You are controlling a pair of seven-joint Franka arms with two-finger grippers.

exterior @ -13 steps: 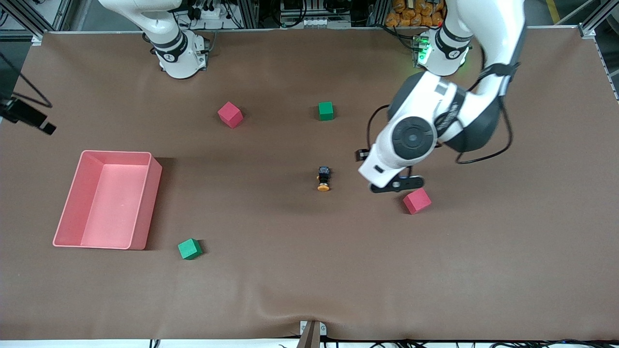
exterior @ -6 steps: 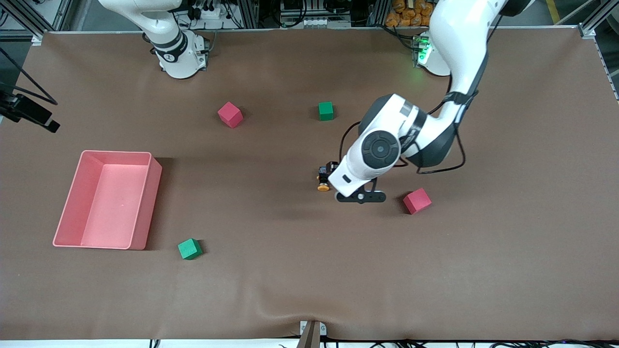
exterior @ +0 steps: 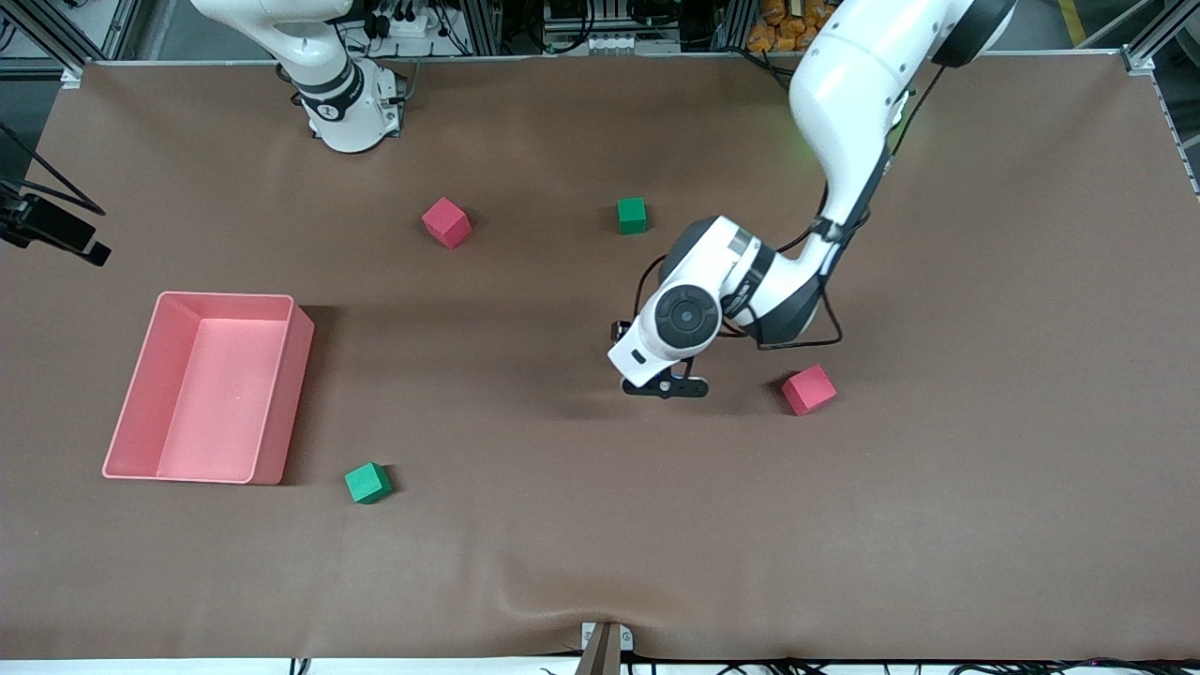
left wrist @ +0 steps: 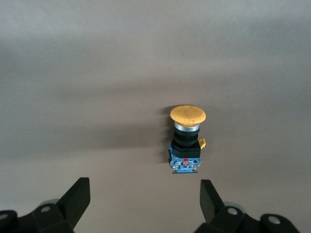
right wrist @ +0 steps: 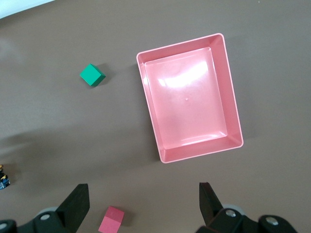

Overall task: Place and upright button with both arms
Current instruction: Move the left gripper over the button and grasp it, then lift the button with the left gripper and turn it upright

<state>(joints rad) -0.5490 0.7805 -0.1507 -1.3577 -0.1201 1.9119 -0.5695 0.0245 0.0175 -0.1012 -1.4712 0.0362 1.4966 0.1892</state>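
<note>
Dial convention: read the counter (exterior: 600, 562) from the front camera as a clock face, with 12 o'clock at the robots' bases.

1. Pink tray (exterior: 300, 375): sits at 9 o'clock, toward the right arm's end of the counter. It is open-topped and nothing lies in it.
2. Right tool (right wrist: 143, 194): hangs in the air at the right arm's end of the counter. The right wrist view looks down on the pink tray. The tool is released, its fingers spread wide and grasping nothing.
3. Green cube (exterior: 367, 483): sits at 8 o'clock, just beside the tray corner nearest the front camera but apart from it.
4. Red cube (exterior: 446, 222): sits at about 10 o'clock, well apart from the tray.
5. Second green cube (exterior: 632, 215): sits at 12 o'clock.
6. Left arm (exterior: 689, 319): reaches from its base to the dial centre.
7. Left tool (left wrist: 146, 187): is over the button (left wrist: 187, 141) and is released, both fingers (left wrist: 80, 191) spread and touching nothing.
8. Button: lies on its side on the counter at the dial centre (hidden under the wrist in the front view). Its orange cap points away from the fingertips. The black body is nearer to them, apart from both.
9. Second red cube (exterior: 808, 389): sits at 3 o'clock of the button, toward the left arm's end.
</note>
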